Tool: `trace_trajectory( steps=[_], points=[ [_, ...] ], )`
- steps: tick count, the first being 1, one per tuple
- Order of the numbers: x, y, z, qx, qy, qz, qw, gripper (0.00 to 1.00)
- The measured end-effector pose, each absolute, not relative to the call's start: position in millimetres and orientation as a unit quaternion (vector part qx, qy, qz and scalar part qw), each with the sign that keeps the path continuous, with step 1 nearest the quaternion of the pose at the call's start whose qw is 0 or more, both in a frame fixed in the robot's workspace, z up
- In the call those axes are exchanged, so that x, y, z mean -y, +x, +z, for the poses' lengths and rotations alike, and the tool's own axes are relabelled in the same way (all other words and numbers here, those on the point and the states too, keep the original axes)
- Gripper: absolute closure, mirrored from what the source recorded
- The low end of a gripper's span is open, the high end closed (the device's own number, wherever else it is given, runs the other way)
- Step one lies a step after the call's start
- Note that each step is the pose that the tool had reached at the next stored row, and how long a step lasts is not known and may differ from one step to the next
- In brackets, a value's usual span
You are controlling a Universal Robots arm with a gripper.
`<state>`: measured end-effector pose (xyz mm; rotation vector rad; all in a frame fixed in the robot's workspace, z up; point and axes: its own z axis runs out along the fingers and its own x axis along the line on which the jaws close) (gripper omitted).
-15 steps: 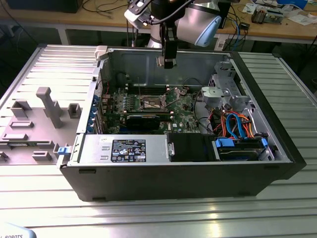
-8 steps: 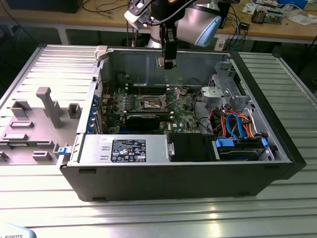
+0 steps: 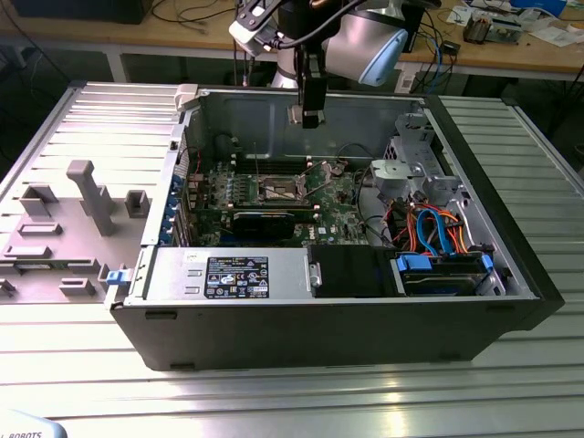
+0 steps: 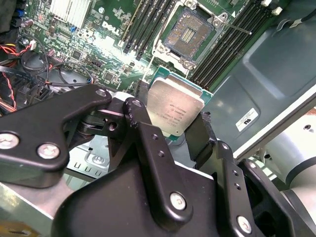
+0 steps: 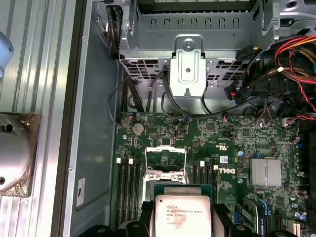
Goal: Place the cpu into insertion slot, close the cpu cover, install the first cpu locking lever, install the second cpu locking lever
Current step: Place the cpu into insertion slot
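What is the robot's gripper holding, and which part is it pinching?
The gripper holds the cpu, the small silvery square chip. It pinches the chip by two opposite side edges, and the metal top is uncovered.

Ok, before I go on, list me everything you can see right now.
case: one, black, open, on the metal table.
board: one, green, inside the case.
socket: one, silvery with dark centre, empty, on the board.
memory slots: several, black, either side of the socket.
cables: several, orange and blue, in the case at the exterior view's right.
fixture tray: one, grey, beside the case at the exterior view's left.
cpu: one, silvery, held above the board.
hand: one, black, shut on the cpu.
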<state>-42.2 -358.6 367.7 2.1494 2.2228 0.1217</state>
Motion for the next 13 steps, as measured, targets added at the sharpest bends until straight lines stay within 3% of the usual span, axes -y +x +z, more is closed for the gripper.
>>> trace_trajectory(
  steps=[13],
  points=[
    [359, -44, 354, -0.715, 0.698, 0.034, 0.018, 0.46]
  ],
)
